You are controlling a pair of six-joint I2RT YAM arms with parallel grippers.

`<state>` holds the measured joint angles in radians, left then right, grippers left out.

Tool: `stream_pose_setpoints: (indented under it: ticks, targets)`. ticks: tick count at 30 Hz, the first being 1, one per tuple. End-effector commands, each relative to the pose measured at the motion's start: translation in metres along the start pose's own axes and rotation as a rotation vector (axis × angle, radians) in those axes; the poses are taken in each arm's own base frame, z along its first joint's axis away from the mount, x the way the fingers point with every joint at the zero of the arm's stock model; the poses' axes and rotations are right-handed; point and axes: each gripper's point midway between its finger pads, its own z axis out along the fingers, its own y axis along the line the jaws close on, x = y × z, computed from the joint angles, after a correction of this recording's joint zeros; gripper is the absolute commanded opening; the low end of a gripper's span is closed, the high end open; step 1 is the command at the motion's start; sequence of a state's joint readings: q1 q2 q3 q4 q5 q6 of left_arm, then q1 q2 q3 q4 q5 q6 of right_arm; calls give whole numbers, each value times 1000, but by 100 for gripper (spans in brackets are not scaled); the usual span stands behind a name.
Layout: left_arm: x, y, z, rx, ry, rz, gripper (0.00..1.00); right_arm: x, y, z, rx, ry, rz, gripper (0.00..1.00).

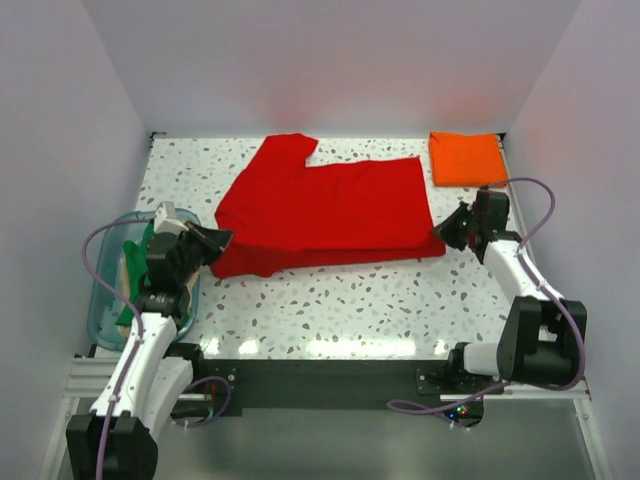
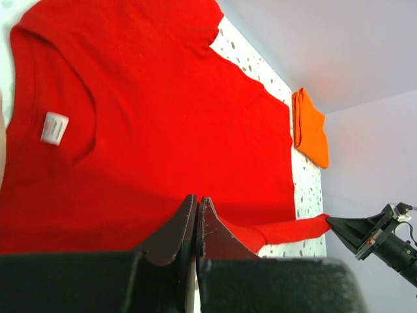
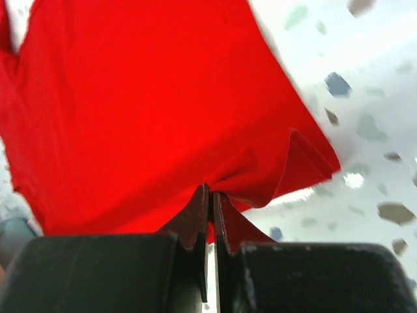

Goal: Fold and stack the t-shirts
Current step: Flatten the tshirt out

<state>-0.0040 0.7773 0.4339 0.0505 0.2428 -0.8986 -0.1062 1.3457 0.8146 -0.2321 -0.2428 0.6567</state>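
A bright red t-shirt (image 1: pixel 330 205) lies spread across the middle of the table, one sleeve pointing to the back. Its white neck label (image 2: pixel 55 128) shows in the left wrist view. My left gripper (image 1: pixel 222 240) is shut on the shirt's near left edge (image 2: pixel 197 201). The cloth stretches in a taut fold from there to my right gripper (image 1: pixel 440 232), which is shut on the near right corner. The cloth puckers at its tips (image 3: pixel 211 190). An orange t-shirt (image 1: pixel 467 158) lies folded at the back right corner.
A clear bluish tub (image 1: pixel 105 300) at the left table edge, beside my left arm, holds green and tan cloth (image 1: pixel 128 268). White walls close in the table on three sides. Speckled tabletop (image 1: pixel 340 300) shows in front of the red shirt.
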Motion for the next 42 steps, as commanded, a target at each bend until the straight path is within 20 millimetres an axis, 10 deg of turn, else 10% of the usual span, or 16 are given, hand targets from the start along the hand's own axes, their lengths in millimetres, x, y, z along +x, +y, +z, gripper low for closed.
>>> stream_pose_setpoints:
  ticks: [1, 15, 26, 34, 42]
  targets:
    - [30, 29, -17, -116, 36, -44, 0, 15, -32, -15, 107, -21, -28, 0]
    - [53, 44, -34, -166, 99, -56, 0, 31, -49, -39, 157, -37, -47, 0]
    - [49, 3, -80, -101, 172, 3, 1, 50, -50, -62, 148, 25, -75, 2]
    - [79, 5, -105, -76, 300, -15, 28, 68, -60, -73, 190, 83, -50, 13]
    - [54, -17, -101, -40, 233, 14, 53, 45, -37, -90, 130, 7, -88, 37]
